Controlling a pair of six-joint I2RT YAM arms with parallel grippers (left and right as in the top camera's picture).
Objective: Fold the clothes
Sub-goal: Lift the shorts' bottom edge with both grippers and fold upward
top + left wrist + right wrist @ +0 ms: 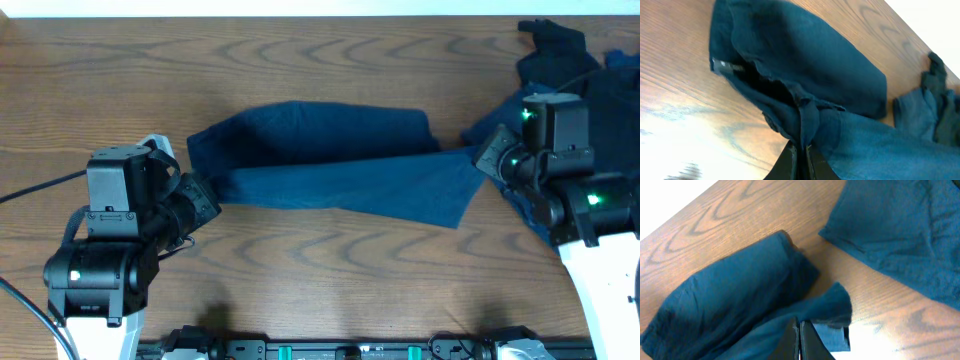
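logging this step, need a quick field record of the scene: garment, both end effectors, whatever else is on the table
garment: dark navy, wrinkled, stretched across the table between the two arms
label: small, grey, near the garment's left end
left end effector: shut on the garment's left end
right end effector: shut on the garment's right end
pile: more dark blue clothes, far right corner of the table

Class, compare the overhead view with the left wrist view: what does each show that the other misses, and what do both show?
Overhead only: both arms, the right gripper pinching the dark navy garment. Left wrist only: a small grey label at the garment's edge. Both: the garment on the table, the left gripper pinching it, and spare clothes.
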